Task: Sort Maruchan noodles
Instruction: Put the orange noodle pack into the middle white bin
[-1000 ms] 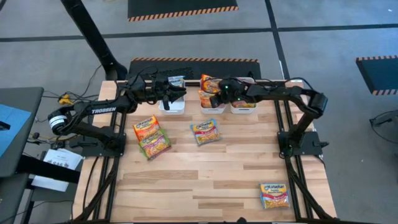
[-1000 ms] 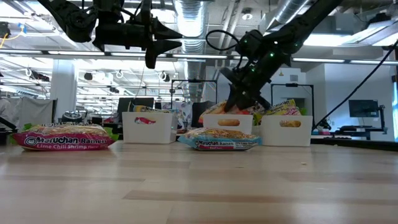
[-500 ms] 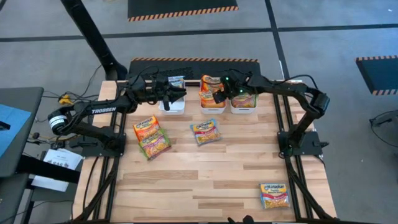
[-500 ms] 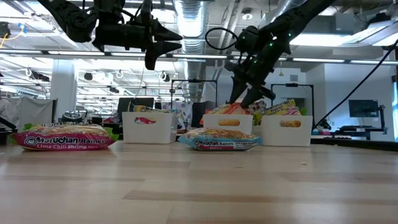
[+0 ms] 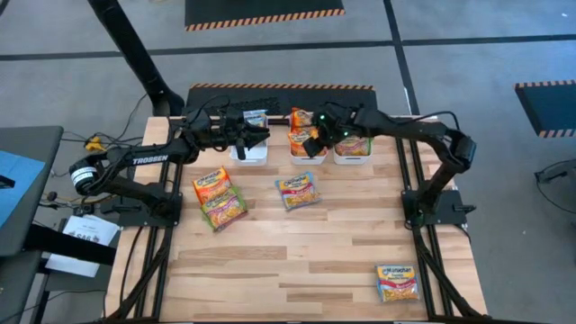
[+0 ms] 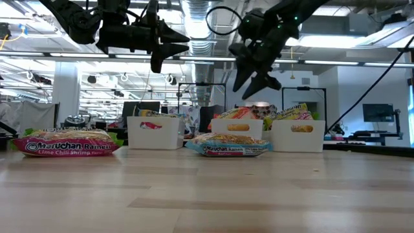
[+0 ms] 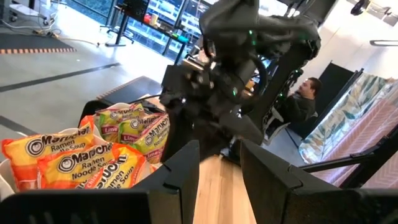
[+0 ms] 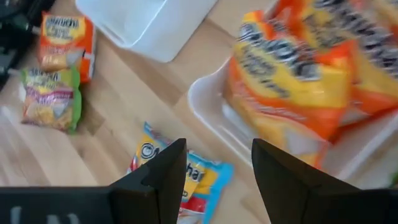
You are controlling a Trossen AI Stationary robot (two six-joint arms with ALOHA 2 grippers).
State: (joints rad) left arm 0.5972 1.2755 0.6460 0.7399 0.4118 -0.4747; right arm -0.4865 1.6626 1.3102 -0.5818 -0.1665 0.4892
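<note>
Three white bins stand in a row at the far edge: left bin (image 5: 249, 154), middle bin (image 5: 306, 157), right bin (image 5: 353, 159). Orange Maruchan packets (image 8: 292, 68) stand on edge in the middle bin, and green ones (image 7: 134, 127) fill the right bin. My right gripper (image 5: 311, 142) hovers open above the middle bin, holding nothing. My left gripper (image 5: 264, 135) hangs open and empty over the left bin. A blue-edged packet (image 5: 300, 191) lies flat on the table in front of the middle bin.
An orange packet (image 5: 211, 186) and a green-edged one (image 5: 225, 210) lie side by side at the table's left. Another packet (image 5: 397, 282) lies near the right front corner. One packet (image 5: 256, 117) sits at the left bin's far end. A person (image 7: 305, 99) sits beyond the table.
My right gripper has risen from low at the middle bin to well above it, and has drifted slightly toward the table's left. The orange packets stay in the middle bin.
</note>
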